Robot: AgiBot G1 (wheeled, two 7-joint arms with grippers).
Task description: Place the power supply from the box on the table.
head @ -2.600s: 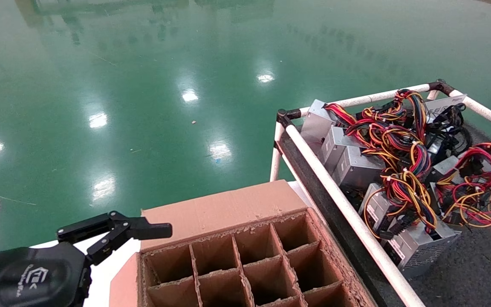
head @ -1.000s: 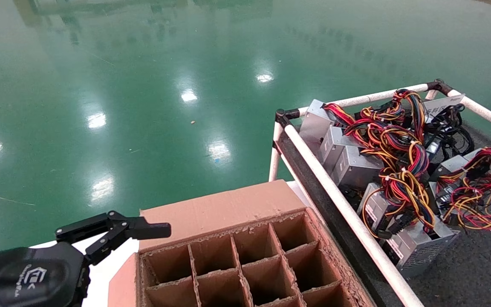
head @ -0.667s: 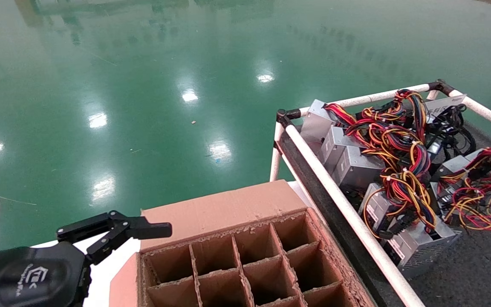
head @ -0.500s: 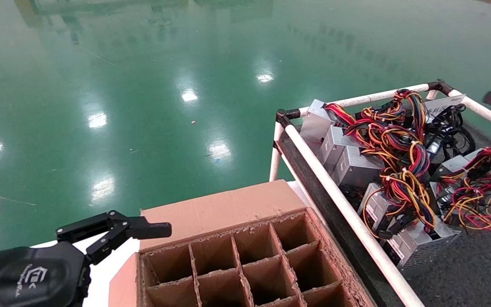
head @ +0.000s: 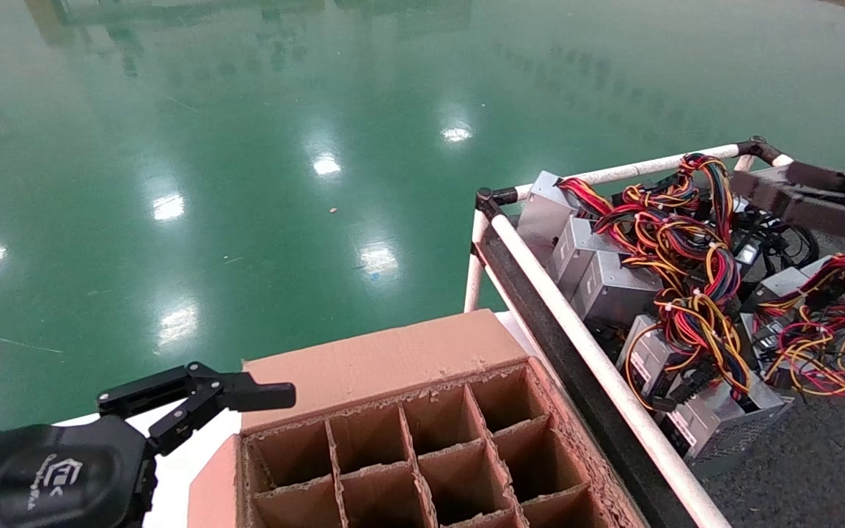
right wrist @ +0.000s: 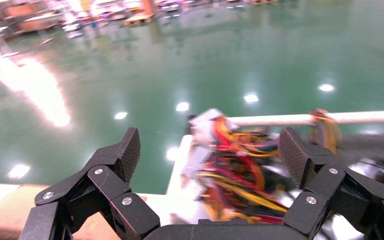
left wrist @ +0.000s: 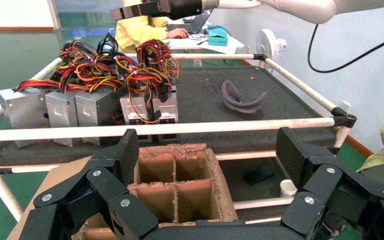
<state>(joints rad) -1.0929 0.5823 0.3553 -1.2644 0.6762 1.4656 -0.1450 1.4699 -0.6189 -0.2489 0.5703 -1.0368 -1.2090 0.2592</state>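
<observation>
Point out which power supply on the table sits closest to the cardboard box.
The power supply at the near end of the pile, lying by the white rail. It sits nearest the box; the others lie farther back along the table.

Box [head: 422, 440] cut off at the bottom edge; blurred right gripper [head: 807, 192] at the right edge.

Your left tool [head: 195, 396] is black, with textured finger pads [left wrist: 128, 155], silver screws and a white logo.
</observation>
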